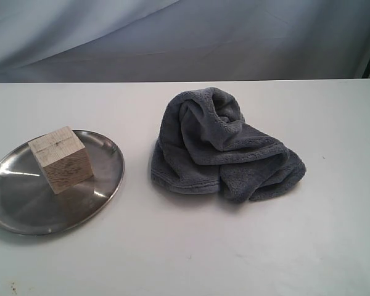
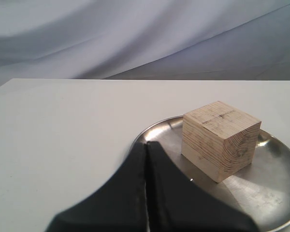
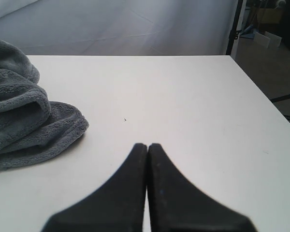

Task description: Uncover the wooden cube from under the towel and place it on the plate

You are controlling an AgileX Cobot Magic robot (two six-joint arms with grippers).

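Looking at my feeds: white table point(image 1: 253, 253) w/ the towel point(image 1: 225, 148) bunched centre-right, well apart from the plate point(image 1: 15, 206) on the left. The wooden cube point(image 1: 60, 159) sits on the plate, uncovered. I read left gripper point(image 2: 146, 147) & right gripper point(image 3: 147, 147) both pinched fully together, holding nothing.

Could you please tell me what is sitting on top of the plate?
Only the wooden cube sits on the plate. The dish surface under the cube is hidden. The towel lies bunched beside the plate, not touching it.
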